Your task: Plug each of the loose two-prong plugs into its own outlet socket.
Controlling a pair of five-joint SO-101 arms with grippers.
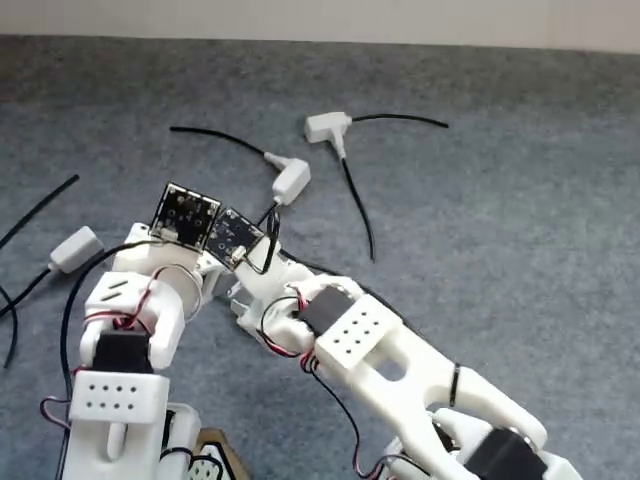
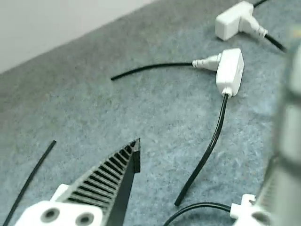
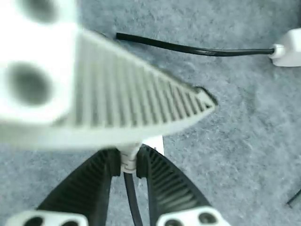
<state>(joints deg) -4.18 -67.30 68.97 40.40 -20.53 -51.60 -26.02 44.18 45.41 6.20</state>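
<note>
My right gripper is shut, its two black ribbed fingers pinching the neck of a white two-prong plug whose black cord runs back between them. The same plug lies low beside the white finger of my left gripper. That gripper is open with nothing in it, its black finger far from the white one. A white outlet block lies just ahead of both wrists, with a plug in one end. A second block sits farther back.
A third white block with black cords lies at the left on the grey carpet. Loose black cords curve around the blocks, one trailing toward the middle. The two arms are pressed close together.
</note>
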